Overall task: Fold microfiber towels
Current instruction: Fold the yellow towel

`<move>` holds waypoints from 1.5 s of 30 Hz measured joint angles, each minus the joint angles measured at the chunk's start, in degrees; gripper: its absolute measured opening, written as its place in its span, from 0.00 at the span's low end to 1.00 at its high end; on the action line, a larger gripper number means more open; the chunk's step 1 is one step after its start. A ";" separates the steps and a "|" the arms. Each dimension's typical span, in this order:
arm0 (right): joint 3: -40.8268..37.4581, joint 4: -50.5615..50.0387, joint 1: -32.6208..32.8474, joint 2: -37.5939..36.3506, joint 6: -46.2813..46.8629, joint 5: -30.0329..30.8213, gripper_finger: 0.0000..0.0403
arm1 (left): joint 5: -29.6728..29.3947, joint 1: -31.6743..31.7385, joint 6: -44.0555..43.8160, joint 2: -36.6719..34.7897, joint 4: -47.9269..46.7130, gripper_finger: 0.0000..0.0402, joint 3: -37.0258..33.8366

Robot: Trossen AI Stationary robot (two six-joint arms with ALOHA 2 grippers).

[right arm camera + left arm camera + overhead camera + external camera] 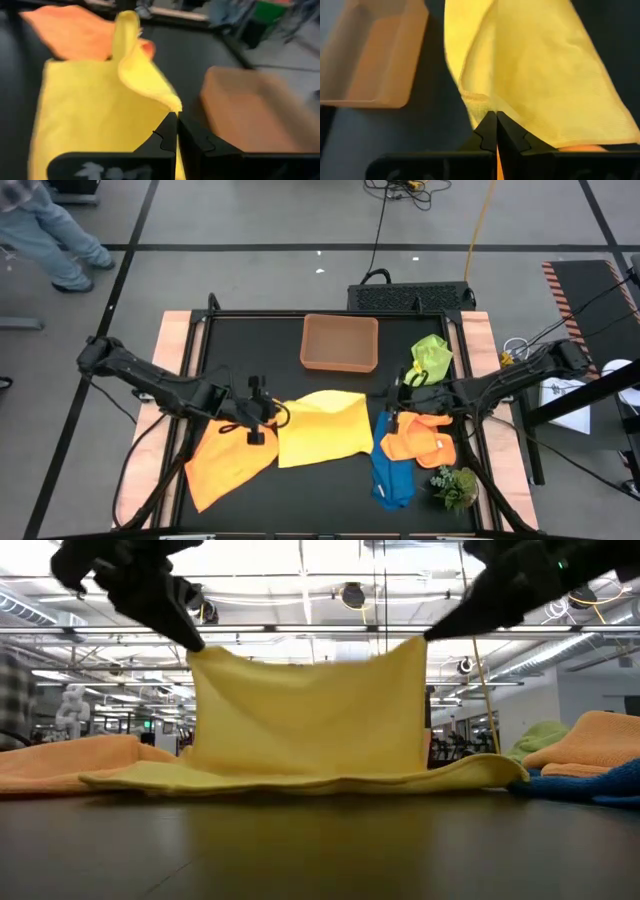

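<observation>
Yellow towel [322, 426]: centre of the bench in the high view, between the two hands; in the low view its far part is lifted upright by two corners while its near edge lies on the dark surface
Left hand [262, 420]: left of centre in the high view, fingers pressed together on the yellow towel's left corner; its own wrist view shows the cloth edge caught between the closed tips
Right hand [392, 418]: right of centre in the high view, fingers pinched tight on the towel's right corner; in the right wrist view the corner rises from the closed tips
Large orange towel [228, 462]: lower left of the high view, spread flat, its right edge touching the yellow towel, partly under the left arm
Small orange towel [428, 444]: right of centre in the high view, rumpled, lying over the top of the blue one
Blue towel [393, 477]: lower right of centre in the high view, bunched lengthwise, just beside the yellow towel's right edge
Lime green towel [432, 355]: upper right of the bench, crumpled, near the tray
Tray [340, 365]: tan, shallow, upper centre of the bench, apart from the yellow towel
Plant sprig [455, 486]: lower right corner of the bench, just right of the blue towel
Bench [250, 360]: black top with pale wooden side edges
Person [50, 230]: upper left of the high view, legs only, standing on the floor well away from the bench
</observation>
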 joint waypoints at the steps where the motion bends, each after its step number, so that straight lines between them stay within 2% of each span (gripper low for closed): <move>1: -0.92 1.13 0.35 0.66 0.64 -1.04 0.00 | -0.01 -0.66 0.09 0.00 1.86 0.00 -1.23; 6: -4.68 5.88 2.10 4.06 3.99 -4.26 0.00 | 0.13 -3.68 1.13 0.00 8.92 0.00 -7.00; 12: -7.16 10.60 4.62 7.39 6.37 -8.19 0.00 | 3.45 -6.80 1.35 0.02 17.50 0.00 -11.76; 15: -7.19 11.76 6.43 7.76 6.59 -10.23 0.00 | 3.92 -8.43 1.36 0.02 17.64 0.00 -11.49; 21: -7.19 12.11 9.57 5.03 4.35 -10.19 0.00 | 4.37 -10.68 6.34 0.02 14.66 0.00 -7.50; 24: -7.19 10.58 9.75 4.37 4.90 -10.16 0.00 | 6.58 -10.74 6.52 0.34 15.11 0.00 -6.38; 31: -7.27 7.92 10.27 8.15 7.52 -10.42 0.00 | 7.51 -10.67 3.76 8.52 15.85 0.01 -6.41; 34: -7.27 8.10 10.29 10.60 8.87 -13.84 0.00 | 9.11 -10.25 2.16 12.31 18.02 0.02 -6.50; 40: -7.27 10.25 10.29 13.88 12.76 -21.72 0.08 | 15.58 -9.78 -5.19 13.98 21.91 0.09 -6.41; 45: -7.27 10.20 10.29 13.47 13.62 -22.11 0.21 | 17.37 -10.76 -8.65 13.25 24.40 0.18 -6.22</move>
